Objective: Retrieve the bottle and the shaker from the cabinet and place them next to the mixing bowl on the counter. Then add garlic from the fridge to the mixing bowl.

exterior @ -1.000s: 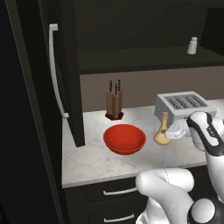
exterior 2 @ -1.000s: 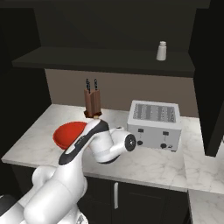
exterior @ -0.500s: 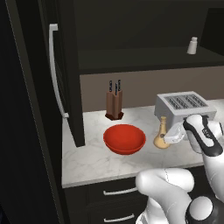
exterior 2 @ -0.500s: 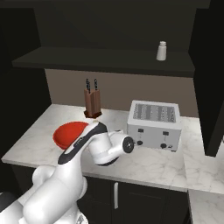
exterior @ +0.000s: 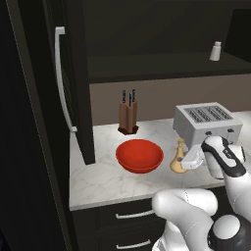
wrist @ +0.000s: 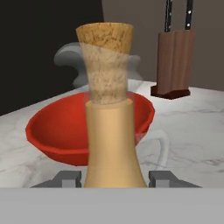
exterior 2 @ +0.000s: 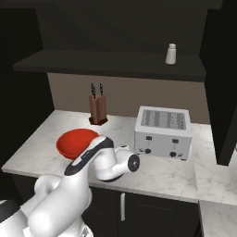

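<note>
1. Gripper (wrist: 114, 178): in the hand view the two dark finger tips (wrist: 69, 178) stand at a narrow gap, one on each side of the small tan-yellow bottle with bulbous base and cork-coloured stopper (wrist: 109, 127). Read as holding the bottle; actual pad contact lies below the frame edge.
2. Bottle location: in the left base view it stands upright with its base (exterior: 178, 158) low on the white marble-patterned counter with grey veins (exterior: 98, 176), just beside the wide glossy red mixing bowl (exterior: 139, 155), between bowl and silver toaster (exterior: 208, 122). Whether the base touches the surface: cannot tell.
3. Step in hand, by my judgement: setting the bottle down next to the bowl.
4. To do it well: keep the bottle vertical and confirm the base is seated flat before opening. Part the fingers only enough to clear the body.
5. Withdraw straight back, away from the bowl rim, so the narrow neck is not tipped.
6. Small white-grey tapered shaker with darker cap (exterior 2: 171, 53) stands on the dark cabinet shelf (exterior 2: 111, 65); not yet fetched.
</note>
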